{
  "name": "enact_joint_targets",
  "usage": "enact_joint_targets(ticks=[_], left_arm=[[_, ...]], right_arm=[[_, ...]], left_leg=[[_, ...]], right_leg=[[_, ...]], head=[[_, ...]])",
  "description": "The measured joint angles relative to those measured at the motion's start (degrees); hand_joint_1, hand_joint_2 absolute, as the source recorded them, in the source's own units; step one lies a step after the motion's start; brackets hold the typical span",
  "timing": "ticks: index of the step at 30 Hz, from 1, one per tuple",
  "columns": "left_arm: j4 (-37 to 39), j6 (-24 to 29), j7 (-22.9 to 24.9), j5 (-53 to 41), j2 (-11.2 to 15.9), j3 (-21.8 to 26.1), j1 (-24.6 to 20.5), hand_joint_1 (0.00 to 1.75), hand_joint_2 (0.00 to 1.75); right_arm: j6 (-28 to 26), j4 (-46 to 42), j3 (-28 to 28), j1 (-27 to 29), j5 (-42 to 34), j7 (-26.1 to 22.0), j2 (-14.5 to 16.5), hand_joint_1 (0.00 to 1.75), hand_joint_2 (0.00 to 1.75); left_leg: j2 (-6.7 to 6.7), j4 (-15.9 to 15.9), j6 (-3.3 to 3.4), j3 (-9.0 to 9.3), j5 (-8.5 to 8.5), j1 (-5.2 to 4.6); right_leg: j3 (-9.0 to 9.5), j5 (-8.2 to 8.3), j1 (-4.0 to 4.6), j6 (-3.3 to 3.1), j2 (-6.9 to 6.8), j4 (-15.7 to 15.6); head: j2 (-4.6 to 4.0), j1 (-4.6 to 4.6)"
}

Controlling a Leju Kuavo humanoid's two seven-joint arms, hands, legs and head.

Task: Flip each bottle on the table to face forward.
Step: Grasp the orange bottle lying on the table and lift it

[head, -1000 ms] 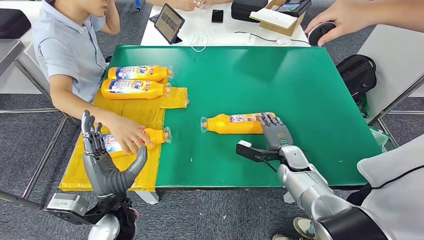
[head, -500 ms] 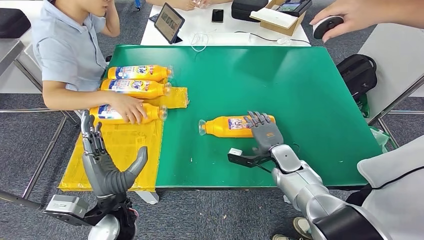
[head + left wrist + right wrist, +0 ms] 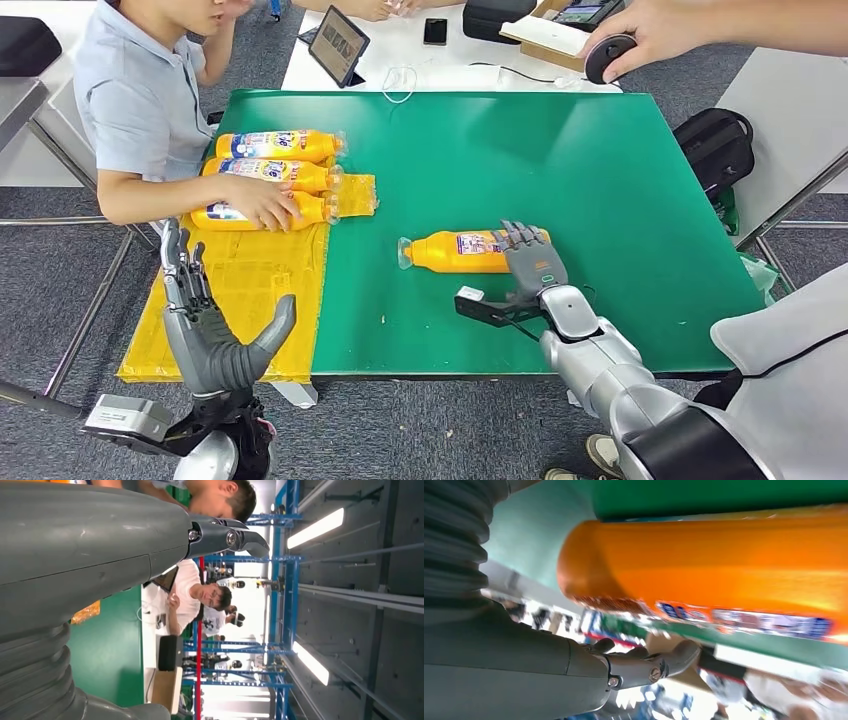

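- The orange plastic bottle (image 3: pixel 465 251) is lying at centre frame on the green desk (image 3: pixel 600 160), long axis running left-right, cap pointing left.
- The right hand (image 3: pixel 528 260) is resting spread fingers over its base end, gripping nothing firmly.
- The left hand (image 3: pixel 205 320) is hovering open at lower left, well apart.

**Four orange bottles, all lying flat**

The bottle nearest me (image 3: pixel 465 251) is orange with a clear cap, lying on its side on the green tabletop (image 3: pixel 560 150), cap toward my left. A small blue-and-white label faces up; up close (image 3: pixel 724 570) it sits along one edge, possibly half-turned. My right hand (image 3: pixel 527 257) rests over its base end. Three more bottles lie side by side at the far left: back (image 3: pixel 278 146), middle (image 3: pixel 268 173), front (image 3: pixel 262 212), caps pointing right.
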Motion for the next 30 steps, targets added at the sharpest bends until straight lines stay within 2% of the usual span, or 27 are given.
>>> enact_joint_targets(ticks=[9,22,30], left_arm=[[0.16,-1.46,0.00,0.26,0.22,-0.42,-0.01,0.00,1.75],[0.55,-2.20,0.00,0.00,0.25,-0.48,-0.31,0.00,1.75],[0.57,-1.69,0.00,-0.58,0.25,-0.79,-0.60,0.00,1.75]], right_arm=[[-0.01,0.70,-4.27,-0.07,-4.59,-5.02,-0.36,0.00,1.75],[-1.53,0.83,-5.09,-0.18,-3.68,-7.06,-0.36,0.00,1.75],[0.47,1.35,-6.48,-0.12,-5.72,-7.61,-0.36,0.00,1.75]], left_leg=[[0.01,0.00,0.00,-0.01,-0.01,0.00],[0.01,0.00,0.00,-0.02,0.00,0.00],[0.01,0.00,0.00,-0.01,0.00,0.00]], right_leg=[[-0.02,0.00,0.00,0.00,0.01,0.00],[-0.02,0.00,0.00,0.00,0.01,0.00],[-0.02,0.00,0.00,0.00,0.01,0.00]], head=[[0.00,-0.01],[0.00,0.01],[0.00,0.00]])
